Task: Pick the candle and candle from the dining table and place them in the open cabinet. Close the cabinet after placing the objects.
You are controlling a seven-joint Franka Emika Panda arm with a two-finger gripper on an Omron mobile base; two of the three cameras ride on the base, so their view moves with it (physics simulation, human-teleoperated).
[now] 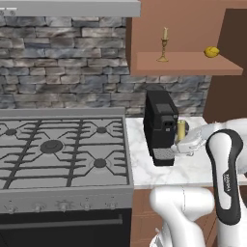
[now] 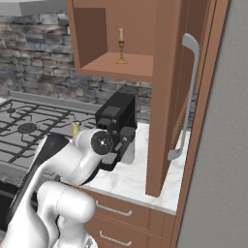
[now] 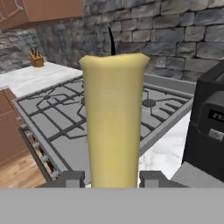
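Note:
My gripper (image 3: 113,179) is shut on a stubby yellow candle (image 3: 114,122) with a black wick, which stands upright between the two fingertips (image 3: 70,178). In the left base view this candle (image 1: 181,130) hangs just right of the coffee machine, above the counter and below the cabinet. From the right it is the candle (image 2: 75,129) peeking out behind my arm. The other candle (image 1: 164,46), on a tall brass candlestick, stands on the shelf of the open cabinet (image 1: 188,62); it shows again as the candle (image 2: 121,47). The dining table is out of view.
A black coffee machine (image 1: 159,123) stands on the marble counter (image 1: 144,169), close to my hand. A gas stove (image 1: 58,149) lies to the left. A lemon (image 1: 211,52) sits on the cabinet shelf. The cabinet door (image 2: 167,97), with its silver handle (image 2: 186,97), swings out on the right.

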